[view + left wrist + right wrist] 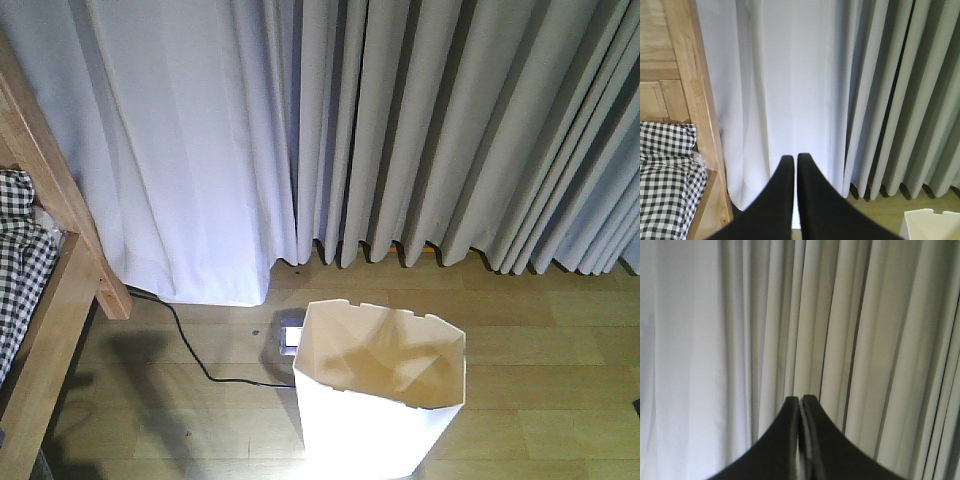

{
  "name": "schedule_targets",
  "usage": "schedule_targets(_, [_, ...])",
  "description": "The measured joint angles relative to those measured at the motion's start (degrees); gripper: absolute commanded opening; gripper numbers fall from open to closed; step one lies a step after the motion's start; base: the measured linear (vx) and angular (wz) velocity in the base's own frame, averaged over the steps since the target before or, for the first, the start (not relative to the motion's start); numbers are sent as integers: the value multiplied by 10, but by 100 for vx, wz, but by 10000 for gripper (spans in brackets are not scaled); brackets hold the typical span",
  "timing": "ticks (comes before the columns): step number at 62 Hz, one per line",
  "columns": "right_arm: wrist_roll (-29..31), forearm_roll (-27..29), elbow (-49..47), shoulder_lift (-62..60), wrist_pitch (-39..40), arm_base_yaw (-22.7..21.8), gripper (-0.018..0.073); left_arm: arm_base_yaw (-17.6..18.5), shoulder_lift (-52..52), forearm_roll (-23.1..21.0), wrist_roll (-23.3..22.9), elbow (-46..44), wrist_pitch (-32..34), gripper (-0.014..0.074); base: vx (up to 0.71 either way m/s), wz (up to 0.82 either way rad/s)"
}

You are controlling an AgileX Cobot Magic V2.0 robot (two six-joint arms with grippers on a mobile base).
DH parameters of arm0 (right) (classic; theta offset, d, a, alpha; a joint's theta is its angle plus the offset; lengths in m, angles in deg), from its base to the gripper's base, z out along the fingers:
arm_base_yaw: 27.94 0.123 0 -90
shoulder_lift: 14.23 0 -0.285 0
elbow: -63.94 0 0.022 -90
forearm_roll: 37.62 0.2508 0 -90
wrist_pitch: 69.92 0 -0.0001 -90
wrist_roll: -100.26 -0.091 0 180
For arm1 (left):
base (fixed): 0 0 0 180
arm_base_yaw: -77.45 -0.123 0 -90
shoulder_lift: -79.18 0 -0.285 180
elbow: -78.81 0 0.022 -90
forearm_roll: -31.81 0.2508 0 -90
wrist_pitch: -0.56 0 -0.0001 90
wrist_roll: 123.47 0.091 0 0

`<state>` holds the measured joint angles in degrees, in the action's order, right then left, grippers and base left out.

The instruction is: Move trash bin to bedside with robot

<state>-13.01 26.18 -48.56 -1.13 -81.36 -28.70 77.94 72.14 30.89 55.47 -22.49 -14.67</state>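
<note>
Front view — trash bin upright, near bedside

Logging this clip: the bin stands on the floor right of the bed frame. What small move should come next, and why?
Probably nudge the white trash bin leftward toward the wooden bed frame: bare floor separates them. Neither the left gripper nor the right gripper, both shut, holds it.

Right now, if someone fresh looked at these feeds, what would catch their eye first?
Probably the white trash bin, standing upright and open on the wooden floor at the bottom of the front view, brightly lit. Behind it hang long pale curtains across the whole wall, and the wooden bed frame with checked bedding sits at far left. Both wrist views show shut black grippers, left and right.
</note>
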Motion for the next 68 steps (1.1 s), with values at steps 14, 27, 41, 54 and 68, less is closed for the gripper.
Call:
schedule_targets(14, [0, 0, 0, 0, 0, 0, -9, 0, 0, 0, 0, 0, 0, -6, 0, 0])
schedule_targets(27, [0, -5, 0, 0, 1, 0, -9, 0, 0, 0, 0, 0, 0, -6, 0, 0])
schedule_targets(41, [-254, -260, 0, 0, -15, 0, -9, 0, 0, 0, 0, 0, 0, -6, 0, 0])
schedule_targets(54, [-566, -564, 3, 0, -19, 0, -9, 0, 0, 0, 0, 0, 0, -6, 0, 0])
schedule_targets(68, [-626, -620, 96, -48, 79, 0, -9, 0, 0, 0, 0, 0, 0, -6, 0, 0])
